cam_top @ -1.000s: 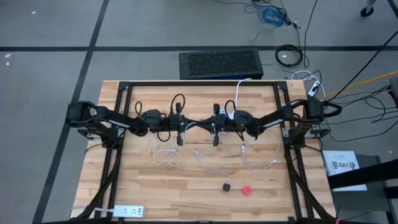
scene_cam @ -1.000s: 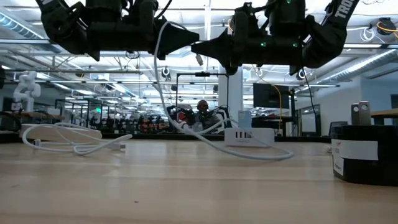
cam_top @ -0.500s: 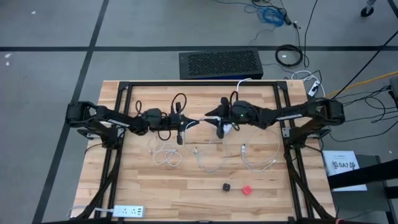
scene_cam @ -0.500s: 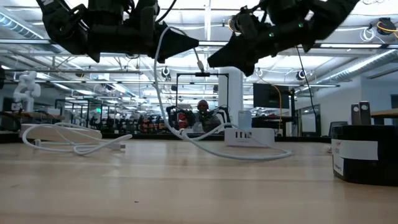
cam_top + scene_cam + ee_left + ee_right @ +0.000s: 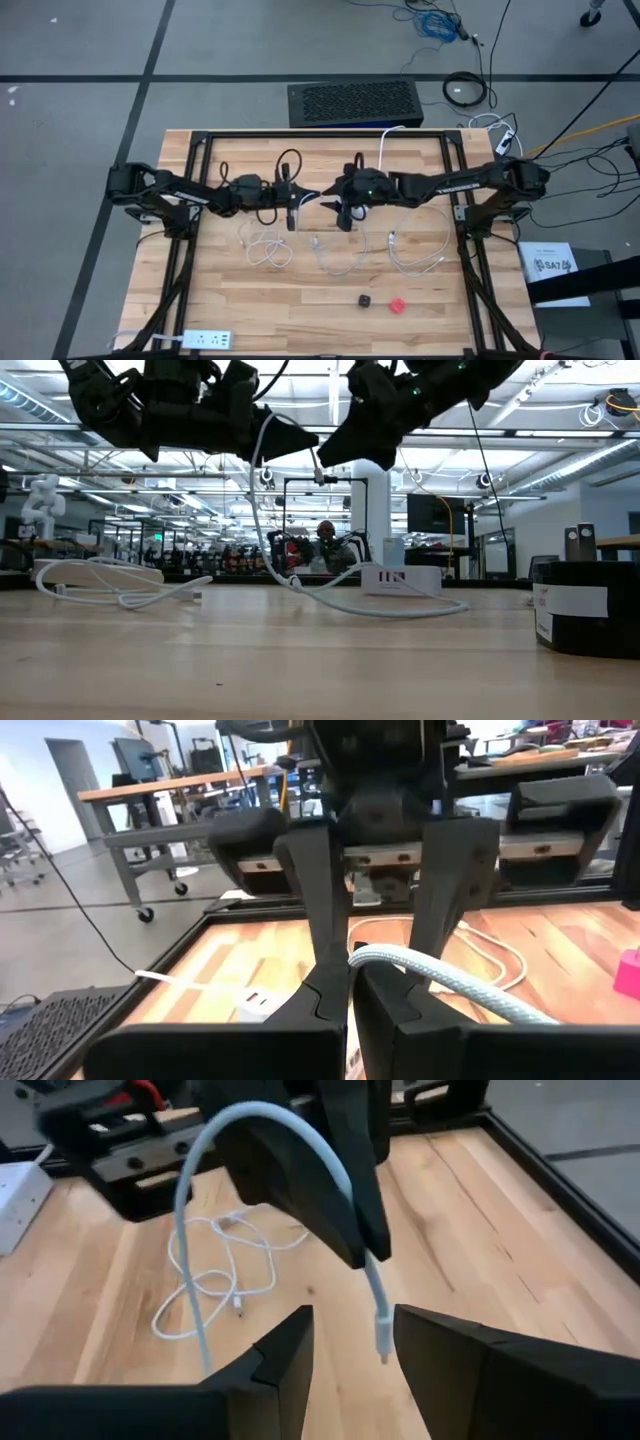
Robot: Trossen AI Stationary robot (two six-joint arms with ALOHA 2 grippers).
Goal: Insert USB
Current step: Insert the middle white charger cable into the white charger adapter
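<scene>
The left hand (image 5: 291,212) hangs above the middle of the surface (image 5: 250,300), its fingers (image 5: 330,990) pressed together on a white cable (image 5: 450,982) — the cord arches over the fingers and its plug end (image 5: 381,1342) dangles free below them. The right hand (image 5: 345,212) is just beside it, toward the right edge, with its fingers (image 5: 455,1360) apart and nothing between them; in the right wrist view the dangling plug hangs in the gap ahead of those fingers. Whether they touch it cannot be told. From the low view both hands sit well above the wood, and the held cable drops in a loop to the surface (image 5: 300,660). More white cables (image 5: 265,248) lie coiled below the hands, toward the near edge, and a small black block (image 5: 364,299) and a red one (image 5: 397,305) rest near that edge, right of centre
</scene>
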